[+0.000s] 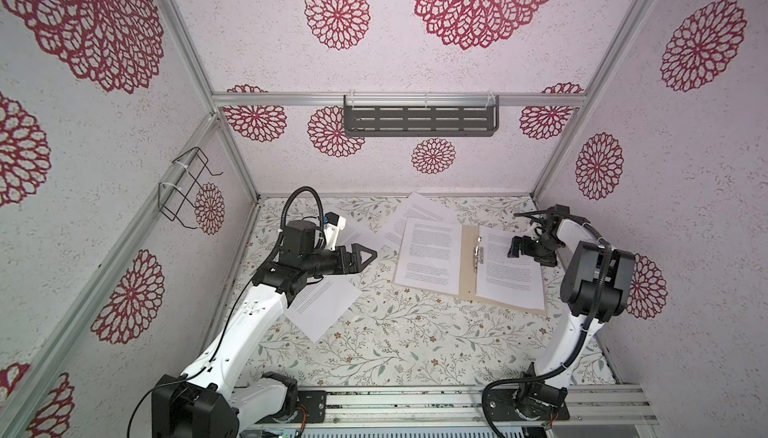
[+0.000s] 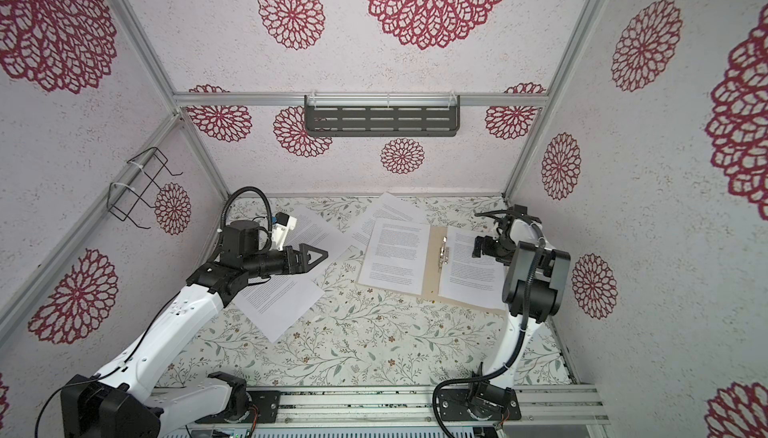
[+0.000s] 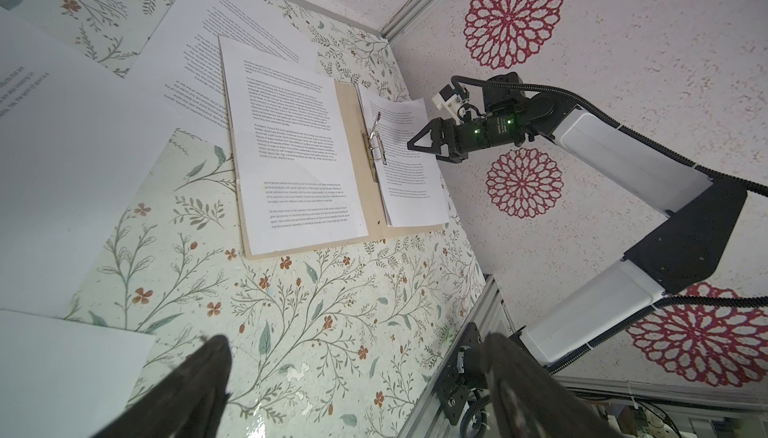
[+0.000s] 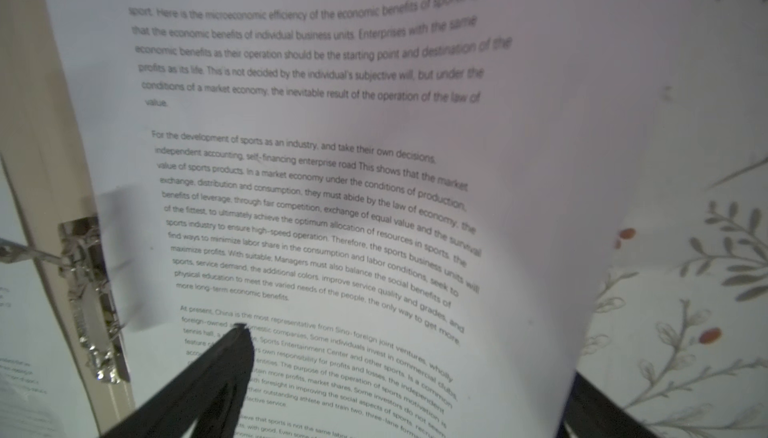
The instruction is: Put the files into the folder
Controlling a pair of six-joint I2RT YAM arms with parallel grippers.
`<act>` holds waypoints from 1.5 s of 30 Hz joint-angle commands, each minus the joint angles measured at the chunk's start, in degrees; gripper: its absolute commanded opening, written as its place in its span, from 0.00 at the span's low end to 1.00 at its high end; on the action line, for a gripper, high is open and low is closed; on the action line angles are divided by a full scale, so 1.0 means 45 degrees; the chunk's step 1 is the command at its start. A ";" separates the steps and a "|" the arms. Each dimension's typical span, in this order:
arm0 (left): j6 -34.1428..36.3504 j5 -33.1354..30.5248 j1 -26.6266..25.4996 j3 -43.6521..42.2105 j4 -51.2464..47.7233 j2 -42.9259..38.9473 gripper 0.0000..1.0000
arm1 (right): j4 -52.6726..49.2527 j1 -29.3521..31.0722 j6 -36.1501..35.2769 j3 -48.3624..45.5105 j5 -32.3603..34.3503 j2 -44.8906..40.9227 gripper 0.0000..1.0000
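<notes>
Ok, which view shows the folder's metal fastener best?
The left wrist view: the metal fastener appears whole and sharp along the folder middle. The right wrist view has it closer but blurred; both top views show it small.

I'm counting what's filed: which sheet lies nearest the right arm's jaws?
The sheet on the folder's right leaf, beside the metal fastener; the others lie on its left leaf or loose on the table.

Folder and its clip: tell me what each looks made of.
Folder: probably thin cardboard; matte tan, no shine, lying flat. Clip: metal, likely steel; bright, mirror-like glints along its bent strips.
</notes>
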 commanded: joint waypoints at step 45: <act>-0.0214 -0.0026 0.0300 -0.0118 0.0386 0.0062 0.97 | 0.3810 -0.1089 0.5878 -0.2000 0.1043 -0.4480 0.99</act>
